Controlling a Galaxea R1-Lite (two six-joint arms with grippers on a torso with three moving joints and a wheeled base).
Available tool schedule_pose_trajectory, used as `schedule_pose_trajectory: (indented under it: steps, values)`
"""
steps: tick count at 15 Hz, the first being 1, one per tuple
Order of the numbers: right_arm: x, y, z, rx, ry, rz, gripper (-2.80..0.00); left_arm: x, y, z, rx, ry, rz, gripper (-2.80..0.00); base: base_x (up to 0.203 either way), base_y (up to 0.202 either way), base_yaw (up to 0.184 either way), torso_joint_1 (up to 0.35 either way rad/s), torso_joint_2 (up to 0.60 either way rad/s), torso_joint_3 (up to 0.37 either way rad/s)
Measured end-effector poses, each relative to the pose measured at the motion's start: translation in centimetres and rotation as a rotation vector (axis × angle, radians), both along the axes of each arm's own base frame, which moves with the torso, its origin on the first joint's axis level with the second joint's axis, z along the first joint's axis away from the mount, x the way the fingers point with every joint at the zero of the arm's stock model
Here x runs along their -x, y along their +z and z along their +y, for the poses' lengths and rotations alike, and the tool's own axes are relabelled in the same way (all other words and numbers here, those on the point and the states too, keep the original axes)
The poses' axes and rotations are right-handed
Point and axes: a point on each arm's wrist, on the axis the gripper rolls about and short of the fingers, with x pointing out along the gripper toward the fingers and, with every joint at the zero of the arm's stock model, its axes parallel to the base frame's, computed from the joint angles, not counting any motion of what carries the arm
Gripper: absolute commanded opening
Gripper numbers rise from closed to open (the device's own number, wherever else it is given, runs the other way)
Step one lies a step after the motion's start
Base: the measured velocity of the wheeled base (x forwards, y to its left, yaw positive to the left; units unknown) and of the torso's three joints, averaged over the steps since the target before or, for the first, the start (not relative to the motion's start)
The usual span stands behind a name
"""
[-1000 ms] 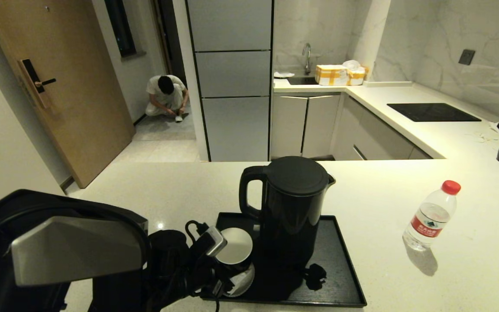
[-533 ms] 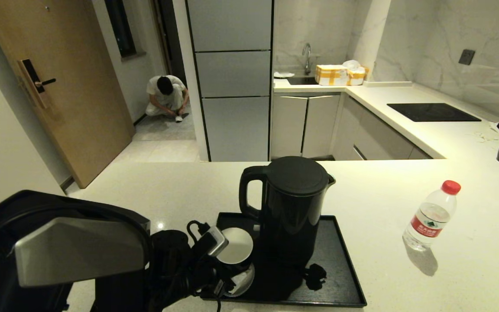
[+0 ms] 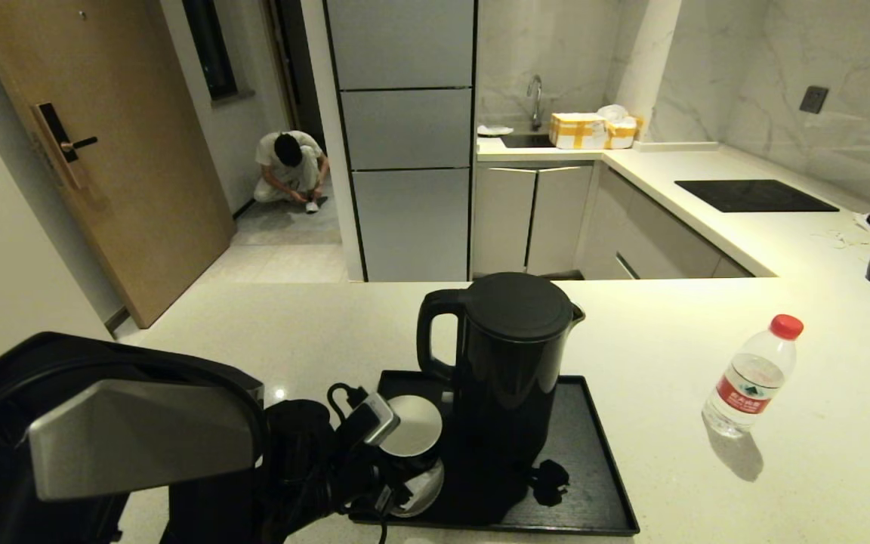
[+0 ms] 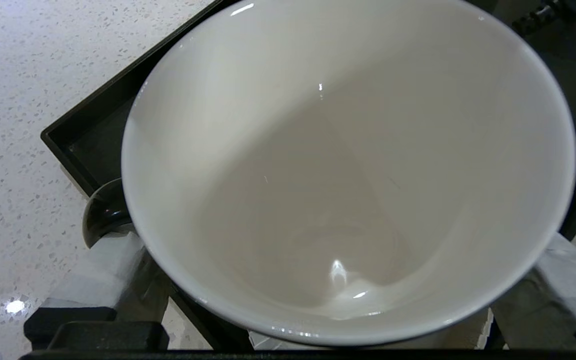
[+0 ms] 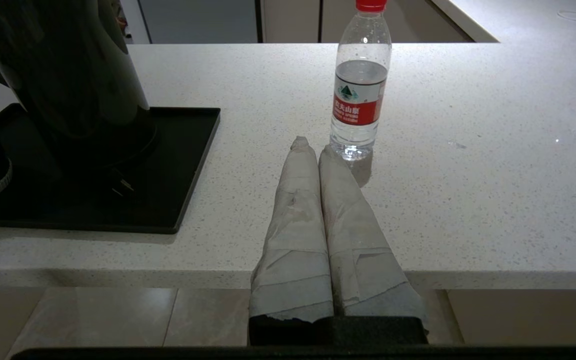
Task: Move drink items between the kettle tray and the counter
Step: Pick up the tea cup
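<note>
My left hand (image 4: pixel 318 320) clasps the cup (image 4: pixel 348 165) at the tray (image 3: pixel 593 483) corner left of the kettle (image 3: pixel 510 363); glazed, slippery, breakable, so I grip its walls firmly

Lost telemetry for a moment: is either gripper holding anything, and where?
Left gripper grips the cup across its outer wall below the rim. Right gripper is shut, empty.

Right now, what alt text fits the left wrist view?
A black cup with a glossy white inside fills the view, the left gripper with a taped finger on either side of it, over a corner of the flat black tray on the speckled cream counter.
</note>
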Motion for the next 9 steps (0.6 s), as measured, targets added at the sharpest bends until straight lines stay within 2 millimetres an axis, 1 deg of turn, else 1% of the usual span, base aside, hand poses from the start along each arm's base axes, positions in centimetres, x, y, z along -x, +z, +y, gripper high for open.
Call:
schedule_pose_trajectory:
  steps: [9]
  values:
    - [0.00,0.00,0.00,0.000,0.001,0.000,-2.80,0.05,-0.11,-0.18,-0.012,0.024,-0.004,0.00,0.000,0.000,0.000,0.000,0.00,0.000]
